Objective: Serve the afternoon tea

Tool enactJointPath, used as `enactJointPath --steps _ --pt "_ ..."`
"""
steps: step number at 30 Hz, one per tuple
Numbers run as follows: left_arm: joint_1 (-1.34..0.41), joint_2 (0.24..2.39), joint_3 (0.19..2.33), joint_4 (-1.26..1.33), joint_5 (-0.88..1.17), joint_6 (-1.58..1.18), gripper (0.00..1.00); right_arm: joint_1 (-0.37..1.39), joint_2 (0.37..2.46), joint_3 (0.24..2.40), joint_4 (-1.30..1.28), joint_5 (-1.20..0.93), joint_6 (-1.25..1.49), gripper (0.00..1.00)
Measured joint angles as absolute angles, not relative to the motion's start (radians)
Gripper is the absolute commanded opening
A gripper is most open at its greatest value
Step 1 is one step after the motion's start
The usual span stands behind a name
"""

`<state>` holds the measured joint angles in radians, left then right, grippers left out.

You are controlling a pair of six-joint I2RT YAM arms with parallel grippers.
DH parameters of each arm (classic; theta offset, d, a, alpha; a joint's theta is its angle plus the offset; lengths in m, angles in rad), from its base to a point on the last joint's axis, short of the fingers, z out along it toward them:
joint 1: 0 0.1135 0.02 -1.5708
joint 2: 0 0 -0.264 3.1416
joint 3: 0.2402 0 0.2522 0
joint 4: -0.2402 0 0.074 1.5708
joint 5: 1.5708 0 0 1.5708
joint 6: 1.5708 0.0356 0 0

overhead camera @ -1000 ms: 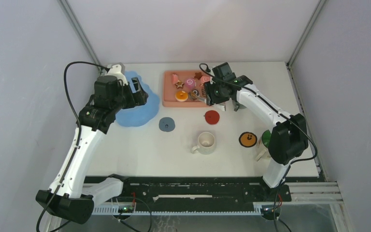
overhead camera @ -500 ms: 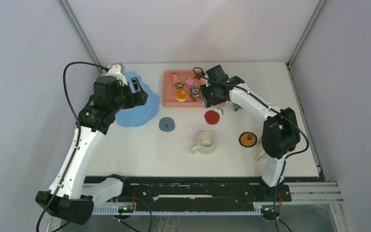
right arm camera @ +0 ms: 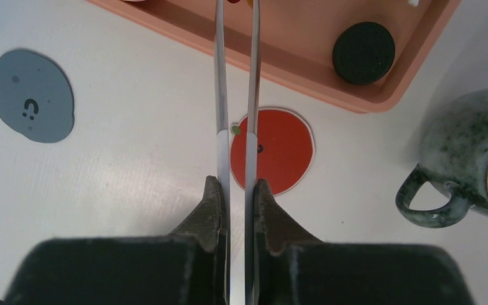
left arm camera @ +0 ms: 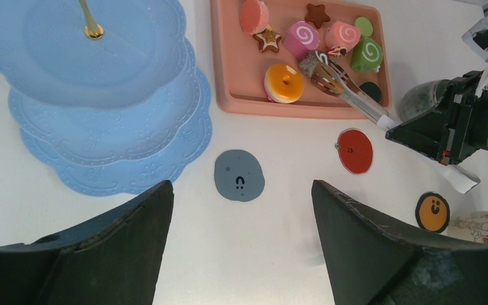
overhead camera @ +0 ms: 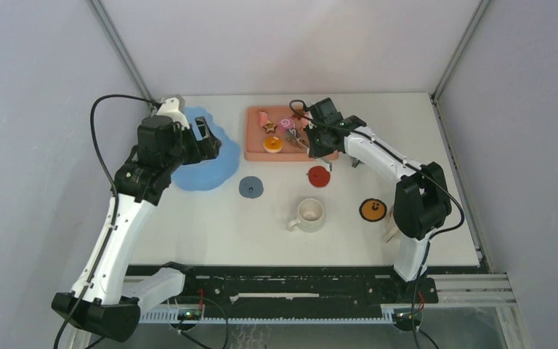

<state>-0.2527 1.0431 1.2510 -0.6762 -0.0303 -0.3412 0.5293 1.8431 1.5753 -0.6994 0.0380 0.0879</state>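
Note:
My right gripper (right arm camera: 236, 184) is shut on the thin metal tongs (right arm camera: 219, 95), whose two arms are squeezed close together. In the left wrist view the tongs (left arm camera: 356, 98) reach over the pink tray (left arm camera: 229, 63), and their tips sit at a brown swirl roll (left arm camera: 311, 62) among the toy pastries. An orange-topped pastry (left arm camera: 284, 82) lies just left of that roll. The blue dessert tower (left arm camera: 101, 95) stands left of the tray. My left gripper (left arm camera: 241, 190) hovers open and empty over the tower. The cream mug (overhead camera: 309, 214) stands mid-table.
A grey-green mug (right arm camera: 467, 152) stands right of the red coaster (right arm camera: 272, 152), close to my right gripper. A black cookie (right arm camera: 363, 53) lies in the tray's near right corner. An orange coaster (overhead camera: 372, 210) lies beside my right arm, and a patterned mug (left arm camera: 483, 227) shows past it.
My right arm dipped a little with the tongs. Its jaws then closed and squeezed the tongs' arms together. The left arm barely moved.

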Motion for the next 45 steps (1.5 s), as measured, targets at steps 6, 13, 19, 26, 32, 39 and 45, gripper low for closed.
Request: enactJointPath --steps 6,13,19,26,32,39,45 --pt "-0.247 1.039 1.267 -0.706 -0.03 -0.34 0.85 0.532 1.799 1.544 -0.692 0.045 0.094 0.0" --pt "-0.161 1.039 1.408 -0.768 -0.022 -0.34 0.85 0.542 1.711 1.542 -0.693 0.048 0.093 0.0" --pt "-0.067 1.035 1.489 -0.781 -0.022 -0.341 0.85 0.559 1.638 1.538 -0.71 0.029 0.092 0.0" --pt "0.149 1.041 1.446 -0.781 0.017 -0.415 0.84 0.633 1.617 1.636 -0.768 0.012 0.076 0.0" --pt "0.298 1.115 1.396 -0.712 0.059 -0.527 0.82 0.737 1.649 1.828 -0.773 -0.013 0.058 0.0" --pt "0.307 1.292 1.406 -0.66 0.121 -0.569 0.78 0.816 1.736 1.963 -0.759 -0.028 0.057 0.0" --pt "0.308 1.264 1.423 -0.65 0.156 -0.569 0.79 0.849 1.888 2.163 -0.778 -0.023 0.057 0.0"
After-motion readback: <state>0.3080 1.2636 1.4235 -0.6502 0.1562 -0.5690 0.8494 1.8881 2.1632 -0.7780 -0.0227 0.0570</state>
